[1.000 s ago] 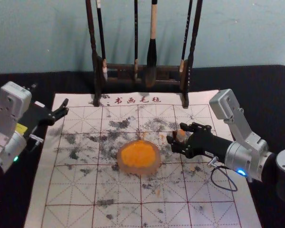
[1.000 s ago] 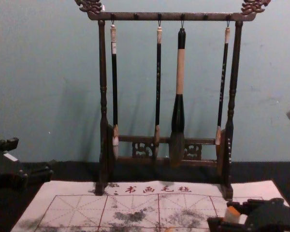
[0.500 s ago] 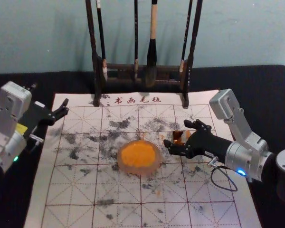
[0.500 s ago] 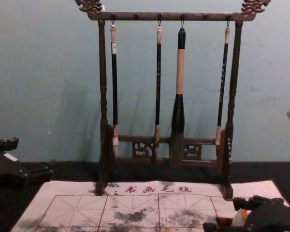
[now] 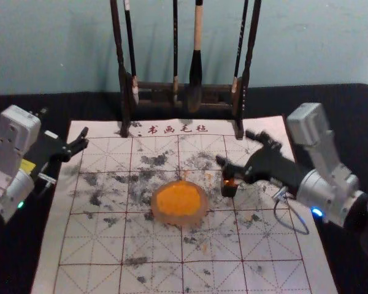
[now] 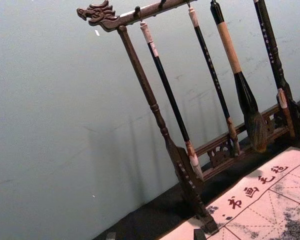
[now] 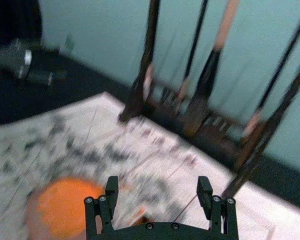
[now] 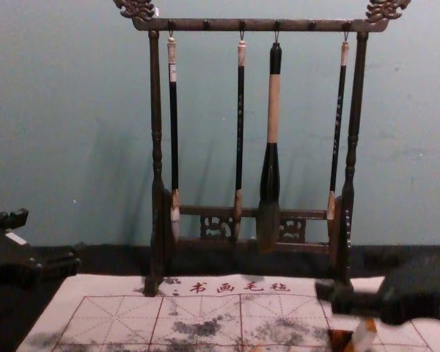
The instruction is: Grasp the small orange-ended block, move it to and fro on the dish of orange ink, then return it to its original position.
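The small block [image 5: 229, 187] rests on the paper mat [image 5: 141, 245], just to the right of the orange dish [image 5: 202, 215], on the side nearer the bench's [image 5: 337, 110] right edge. Dark amber glints beside a pale part with an orange edge; whether that is one piece or two, I cannot tell. I would expect something rigid and compact, perhaps stone or glass: fairly weighty for its size, smooth, liable to chip at a corner. Damp ink could make it slippery, so the bare flanks should be taken squarely around mid-height, clear of the orange end, with a firm, even squeeze. The right tool [image 7: 158, 185] is spread, with nothing pinched, over the mat by the block. The left tool [image 6: 154, 234], fingers apart and empty, is parked by the bench's left edge.
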{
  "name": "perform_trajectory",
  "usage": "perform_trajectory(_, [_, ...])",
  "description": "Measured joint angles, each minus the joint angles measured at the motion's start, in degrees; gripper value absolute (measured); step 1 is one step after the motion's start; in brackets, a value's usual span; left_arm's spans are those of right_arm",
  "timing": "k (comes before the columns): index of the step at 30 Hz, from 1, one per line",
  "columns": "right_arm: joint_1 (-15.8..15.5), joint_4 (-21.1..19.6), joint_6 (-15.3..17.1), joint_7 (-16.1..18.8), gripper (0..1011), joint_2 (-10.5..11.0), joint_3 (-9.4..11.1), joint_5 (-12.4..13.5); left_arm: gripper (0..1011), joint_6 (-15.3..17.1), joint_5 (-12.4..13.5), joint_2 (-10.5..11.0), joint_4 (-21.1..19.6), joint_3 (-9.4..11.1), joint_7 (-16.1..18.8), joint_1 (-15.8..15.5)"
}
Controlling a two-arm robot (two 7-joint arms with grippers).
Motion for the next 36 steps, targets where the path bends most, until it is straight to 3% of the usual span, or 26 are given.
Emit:
perform_trajectory(1, [0.0, 0.0, 0.0, 0.0, 1000, 0.0, 0.0, 0.0, 1001, 0.0, 0.0, 0.0, 0.0, 0.0, 0.0, 0.0])
perform_trajectory(3, [-1.2, -1.1, -3.2, -1.9, 1000, -0.6, 1.6, -0.7, 1001, 0.0, 0.0, 0.0, 0.0, 0.0, 0.0, 0.0])
perform_trajectory(7, [-3.5, -1.3, -7.8, -9.0, 1000, -2.6, 4.5, -4.2, 1001, 0.0, 0.0, 0.0, 0.0, 0.0, 0.0, 0.0])
perform_trajectory(14, [-5.2, 3.3, -9.2, -17.2, 1000, -6.4, 6.9, -8.5, 1001, 0.0, 0.0, 0.0, 0.0, 0.0, 0.0, 0.0])
perform_trajectory(21, [-4.9, 7.3, -7.9, -17.9, 1000, -8.3, 7.3, -9.5, 1001, 0.0, 0.0, 0.0, 0.0, 0.0, 0.0, 0.0])
perform_trajectory(36, [-5.0, 6.8, -8.1, -18.0, 1000, -8.2, 7.4, -9.5, 1001, 0.0, 0.0, 0.0, 0.0, 0.0, 0.0, 0.0])
